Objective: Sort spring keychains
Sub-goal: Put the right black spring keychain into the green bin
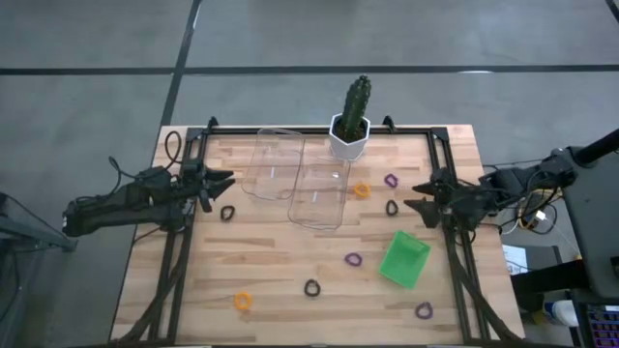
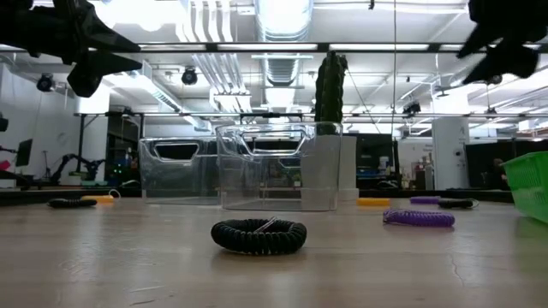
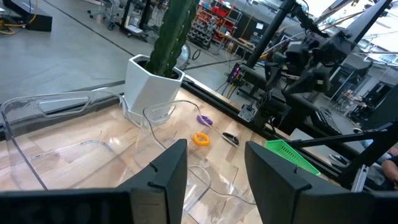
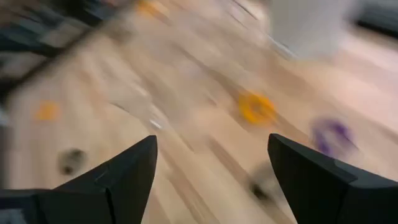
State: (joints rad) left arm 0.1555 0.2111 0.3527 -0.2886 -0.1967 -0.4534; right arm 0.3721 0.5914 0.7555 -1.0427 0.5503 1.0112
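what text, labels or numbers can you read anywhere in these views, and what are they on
None can be read.
The spring keychains, clear trays, green tray, white cactus pot and wooden table carry no visible print.
Shelves and gear in the room behind, in the left wrist and low views, are too small to read.
The right wrist view is too blurred to show any text.
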